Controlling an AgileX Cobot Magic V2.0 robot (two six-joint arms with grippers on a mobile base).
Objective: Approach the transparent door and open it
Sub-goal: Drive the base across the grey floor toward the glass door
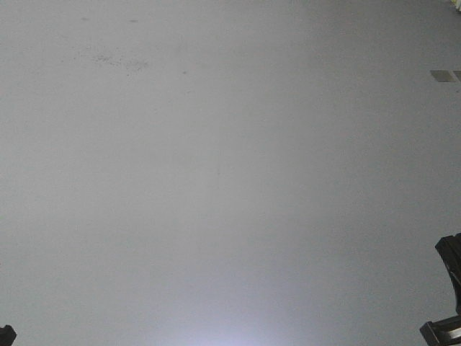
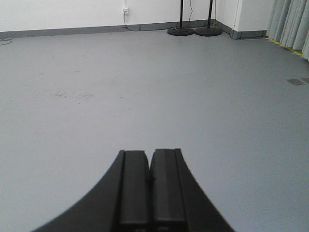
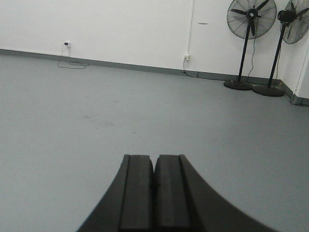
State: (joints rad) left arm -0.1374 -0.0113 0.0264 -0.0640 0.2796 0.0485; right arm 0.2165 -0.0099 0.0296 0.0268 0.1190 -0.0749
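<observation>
- The fingers (image 2: 134, 188) of the left gripper (image 2: 150, 164) are pressed together, with no gap and nothing held between them. The right gripper (image 3: 154, 166) is the same, its two pads meeting flat along their length
- Both wrist views look out low over the grey floor (image 2: 145, 87) toward a white wall (image 3: 120, 29) with a grey skirting. The front view points down at that floor and catches only a dark piece of arm (image 1: 448, 288) at its right edge and a small dark piece in its bottom-left corner
- The transparent door is in none of the three views. No glass panel, white frame or pull handle shows, so nothing can be said of how it looks or which way it would slide
- By my judgement the step in hand is the drive toward the door. No reach has begun, and the opening itself is not yet started
- The next move calls for the base to turn or roll until the door comes into a camera. Which direction that is cannot be told from here
- Landmarks on hand: two standing fans (image 3: 251, 19) in the far corner, a wall socket (image 3: 67, 44), and pale curtains (image 2: 289, 24) at the right edge of the left wrist view, none of them near the grippers
</observation>
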